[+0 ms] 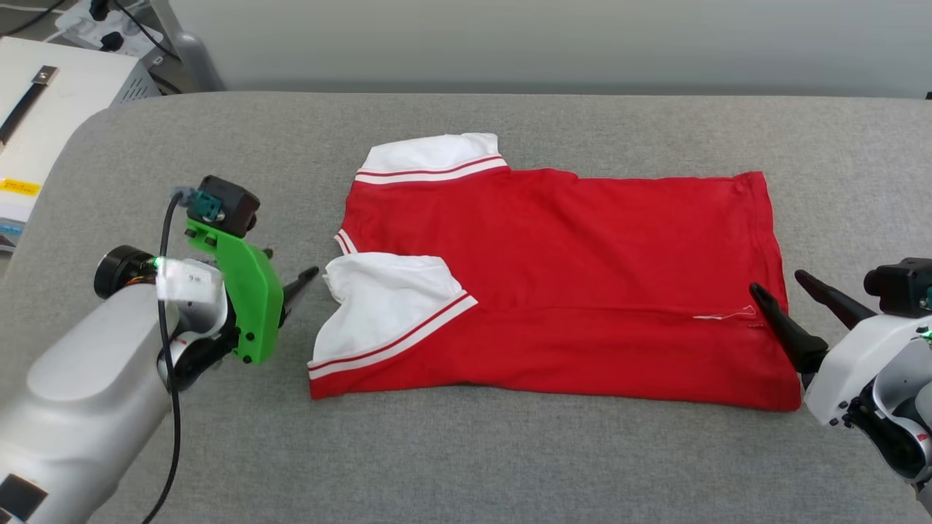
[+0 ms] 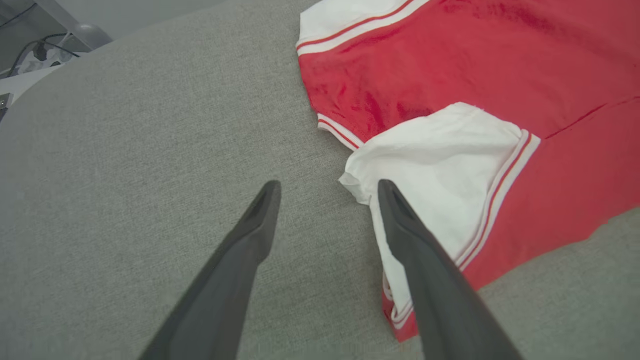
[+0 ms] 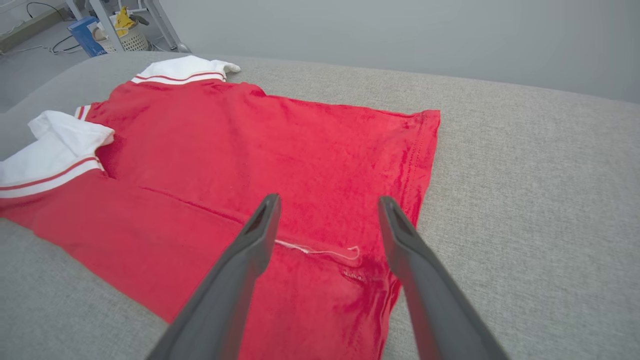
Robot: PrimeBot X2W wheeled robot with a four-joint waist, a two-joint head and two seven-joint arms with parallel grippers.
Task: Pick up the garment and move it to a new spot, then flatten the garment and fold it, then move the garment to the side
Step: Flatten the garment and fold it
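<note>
Grey upholstered surface (image 1: 510, 451), pale wall (image 1: 553, 36)

Looks like a robotics lab or test room, no home about it. Wide grey fabric-covered bench (image 1: 553, 451) with rounded corners, set against a bare pale wall (image 1: 553, 44). Off past the far left corner, a white power strip (image 1: 98, 25) with black plugs, a white equipment case (image 1: 65, 80) with vent slots, a yellow label (image 1: 20, 188) below it, a metal stand leg (image 1: 188, 51). From the right wrist view, more clutter on the floor beyond: blue box (image 3: 84, 34), white basket (image 3: 127, 40), stray cables (image 3: 55, 46), metal frame legs (image 3: 160, 25). Green bracket (image 1: 251, 298) and a loose black cable (image 1: 163, 233) on a pale robot arm (image 1: 80, 407).
</note>
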